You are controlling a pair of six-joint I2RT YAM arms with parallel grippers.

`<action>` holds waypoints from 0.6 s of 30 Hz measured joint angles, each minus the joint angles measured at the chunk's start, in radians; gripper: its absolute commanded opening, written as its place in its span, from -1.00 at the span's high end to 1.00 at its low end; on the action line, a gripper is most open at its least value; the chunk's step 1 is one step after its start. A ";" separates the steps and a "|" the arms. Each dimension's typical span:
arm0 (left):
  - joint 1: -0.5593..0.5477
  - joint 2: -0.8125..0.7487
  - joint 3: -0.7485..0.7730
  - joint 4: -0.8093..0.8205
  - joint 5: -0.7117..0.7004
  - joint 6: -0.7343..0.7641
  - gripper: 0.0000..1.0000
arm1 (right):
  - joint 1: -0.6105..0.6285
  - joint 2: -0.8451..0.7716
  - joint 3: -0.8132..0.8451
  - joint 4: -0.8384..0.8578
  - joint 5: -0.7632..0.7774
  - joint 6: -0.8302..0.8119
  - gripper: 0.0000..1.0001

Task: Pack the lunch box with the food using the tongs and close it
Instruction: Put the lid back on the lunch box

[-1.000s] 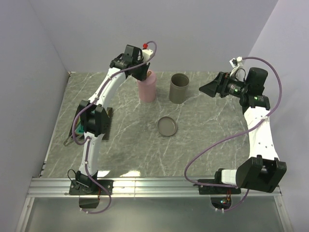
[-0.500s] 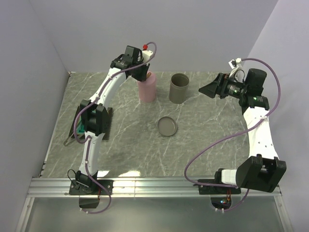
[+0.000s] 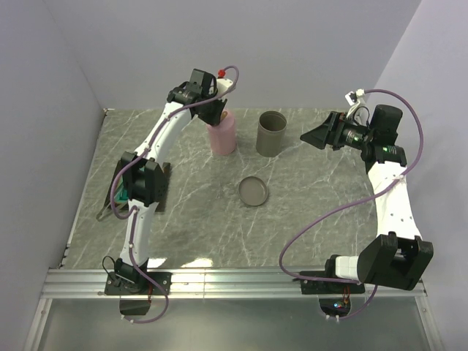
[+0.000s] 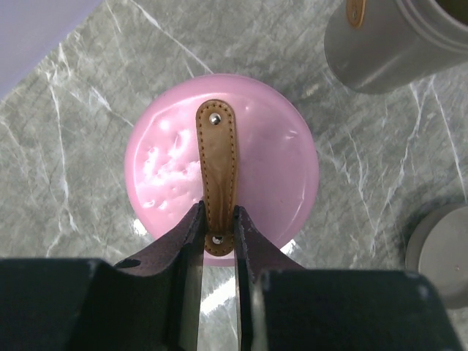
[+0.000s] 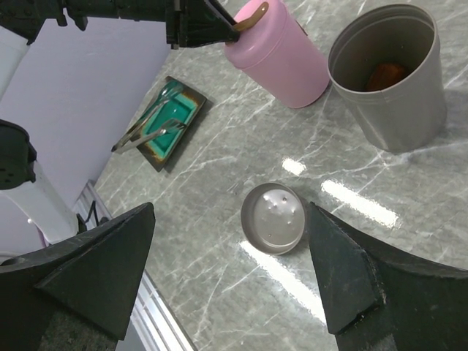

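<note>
A narrow gap separates pink canister (image 3: 222, 136) and grey canister (image 3: 271, 133).

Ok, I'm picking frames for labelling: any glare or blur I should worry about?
Left wrist: speckled glare on the pink lid, though the leather strap reads sharp. Right wrist: bright streaks on the table beside the grey lid; its own fingers are dark, featureless wedges. Top external: even light, soft shadows.

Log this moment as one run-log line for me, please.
left gripper: shut on strap of pink container | right gripper: open, aloft | grey container: open, orange food inside | tongs: on tray
</note>
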 measured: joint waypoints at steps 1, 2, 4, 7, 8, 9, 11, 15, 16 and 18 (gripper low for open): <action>0.000 0.000 0.005 -0.016 -0.002 0.002 0.99 | 0.000 0.000 -0.001 0.003 -0.001 0.003 -0.82; -0.002 -0.002 0.008 -0.028 -0.005 0.004 0.99 | 0.000 0.000 -0.003 0.005 -0.002 0.006 -0.82; -0.003 -0.006 0.011 -0.048 -0.007 0.009 0.98 | 0.000 0.000 -0.007 0.009 -0.003 0.010 -0.82; -0.005 -0.018 0.001 -0.067 -0.007 0.016 0.84 | 0.000 0.003 -0.013 0.012 -0.004 0.017 -0.82; -0.006 -0.023 -0.006 -0.070 -0.007 0.017 0.78 | 0.000 0.005 -0.013 0.014 -0.004 0.018 -0.82; -0.007 -0.028 -0.011 -0.072 -0.007 0.017 0.67 | 0.000 0.005 -0.013 0.016 -0.005 0.019 -0.82; -0.008 -0.030 -0.012 -0.075 -0.007 0.017 0.55 | 0.000 0.006 -0.013 0.020 -0.005 0.021 -0.82; -0.008 -0.030 -0.013 -0.068 -0.007 0.016 0.40 | 0.000 0.006 -0.014 0.020 -0.005 0.021 -0.82; -0.008 -0.030 -0.013 -0.067 -0.007 0.016 0.39 | 0.000 0.006 -0.014 0.020 -0.005 0.021 -0.82; -0.009 -0.030 -0.013 -0.063 -0.006 0.015 0.38 | 0.000 0.006 -0.014 0.020 -0.005 0.021 -0.82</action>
